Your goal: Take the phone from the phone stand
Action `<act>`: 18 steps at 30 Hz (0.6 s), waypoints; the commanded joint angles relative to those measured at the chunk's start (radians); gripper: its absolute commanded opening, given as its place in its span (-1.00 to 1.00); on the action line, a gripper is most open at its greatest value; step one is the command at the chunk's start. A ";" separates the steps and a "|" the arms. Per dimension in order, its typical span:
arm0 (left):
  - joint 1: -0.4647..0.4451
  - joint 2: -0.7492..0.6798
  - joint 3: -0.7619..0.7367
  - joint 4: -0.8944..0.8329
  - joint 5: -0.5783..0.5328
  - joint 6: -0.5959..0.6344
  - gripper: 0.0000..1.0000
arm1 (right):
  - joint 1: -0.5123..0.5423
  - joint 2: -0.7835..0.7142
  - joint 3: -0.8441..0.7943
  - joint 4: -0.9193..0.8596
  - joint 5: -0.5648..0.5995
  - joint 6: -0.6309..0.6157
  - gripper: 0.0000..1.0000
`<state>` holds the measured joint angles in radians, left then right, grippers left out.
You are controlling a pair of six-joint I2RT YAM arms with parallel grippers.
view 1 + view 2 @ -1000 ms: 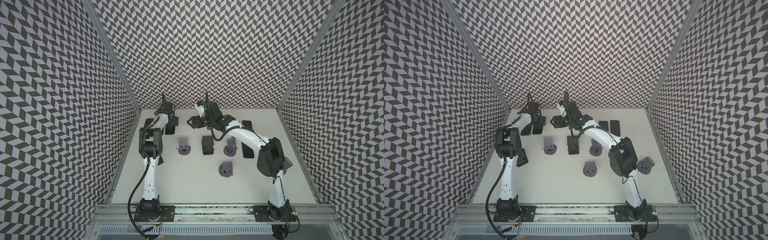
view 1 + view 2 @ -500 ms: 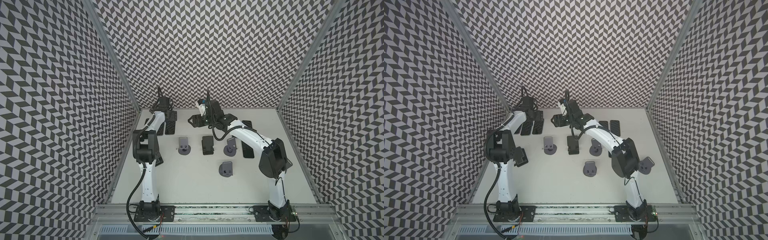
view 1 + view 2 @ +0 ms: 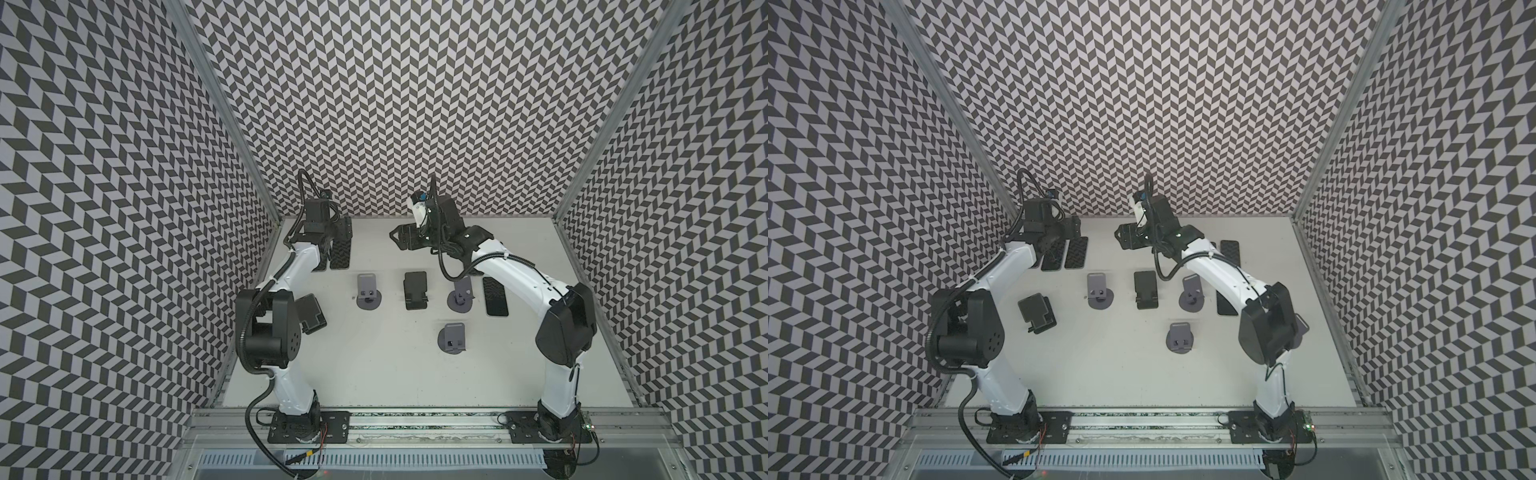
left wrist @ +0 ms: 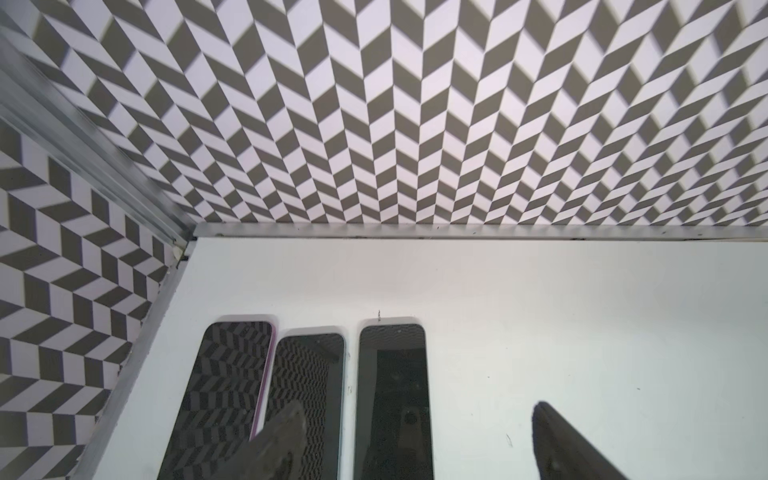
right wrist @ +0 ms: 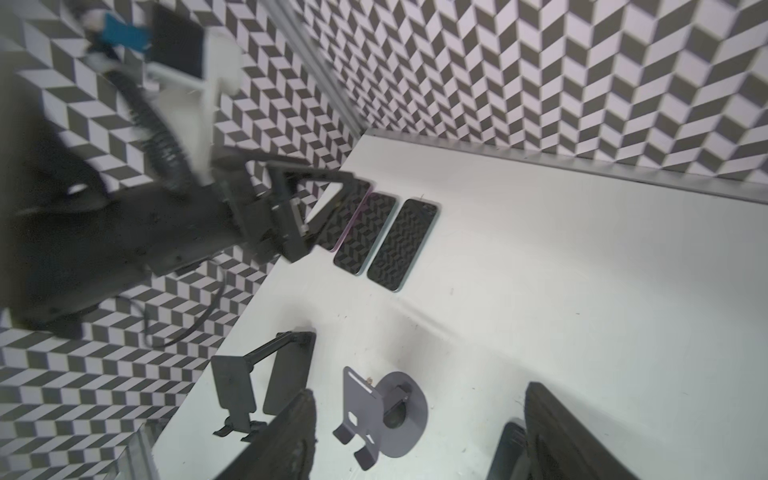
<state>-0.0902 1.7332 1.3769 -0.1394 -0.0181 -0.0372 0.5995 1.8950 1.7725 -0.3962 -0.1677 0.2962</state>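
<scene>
Hovering beyond and left of the middle stand [image 3: 415,291], the left gripper [image 3: 341,232] hangs over three phones [image 3: 1054,262] that lie flat on the table [image 3: 374,374], off the stands. Both wrist views show the row clearly. The left fingers [image 4: 286,436] are spread with nothing between them. The purple-edged phone [image 4: 228,395] touches the blue-edged phone [image 4: 307,395], and the third phone [image 4: 392,399] lies just beside them. In both top views the left arm [image 3: 299,266] and gripper cover part of the row.

The right gripper [image 3: 401,239] hangs just beyond the middle stand. Its wrist view shows the right fingers [image 5: 291,436] parted and empty. Past them stands the grey stand [image 5: 382,415], which is just left of the middle stand. The black stand [image 5: 237,386], farther left, is also in that view. A dark shape [image 5: 509,449] at that picture's edge is cut off and hard to name.

Just right of the middle stand, a second grey stand [image 3: 460,295] is partly crossed by the right arm [image 3: 511,274], and a flat phone [image 3: 495,297] lies beside it. A third grey stand [image 3: 453,338] sits nearer the front, right of the middle stand. One more flat phone, the far phone [image 3: 1230,251], shows clear of the right arm in a top view. A grey piece [image 3: 1302,328] pokes out behind the right elbow, with too little showing to name it.
</scene>
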 commanded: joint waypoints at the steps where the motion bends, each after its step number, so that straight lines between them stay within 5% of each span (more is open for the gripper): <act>1: -0.042 -0.103 -0.121 0.239 -0.014 0.061 0.74 | -0.075 -0.092 -0.079 0.076 0.041 0.002 0.54; 18: -0.121 -0.427 -0.721 0.848 -0.031 0.095 0.80 | -0.436 -0.385 -0.695 0.392 0.283 0.013 0.57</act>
<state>-0.2146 1.3319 0.7120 0.5316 -0.0475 0.0521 0.1726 1.5497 1.1374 -0.1436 0.0380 0.3214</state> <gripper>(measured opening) 0.901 0.786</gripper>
